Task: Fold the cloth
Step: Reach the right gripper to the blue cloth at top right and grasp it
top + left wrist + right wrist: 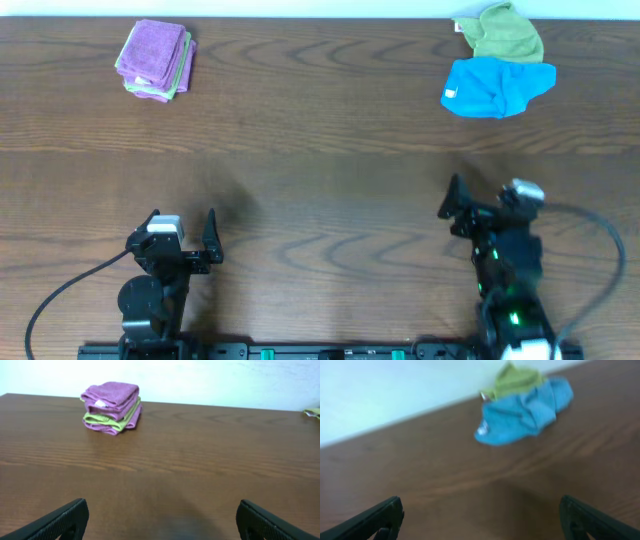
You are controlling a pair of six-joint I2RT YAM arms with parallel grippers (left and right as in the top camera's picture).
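The blue cloth [495, 88] [522, 412] lies unfolded in a rumpled, bunched heap at the far right of the desk [320, 150], with a small white label showing at its left edge and loose folds running across it. A crumpled green cloth [508, 35] [515, 380] touches its far side, and well apart at the far left sits a neat stack of folded purple and green cloths [155, 60] [112, 407]. At the near edge the left jaws and the right jaws are both spread wide and hold nothing, each well short of any cloth.
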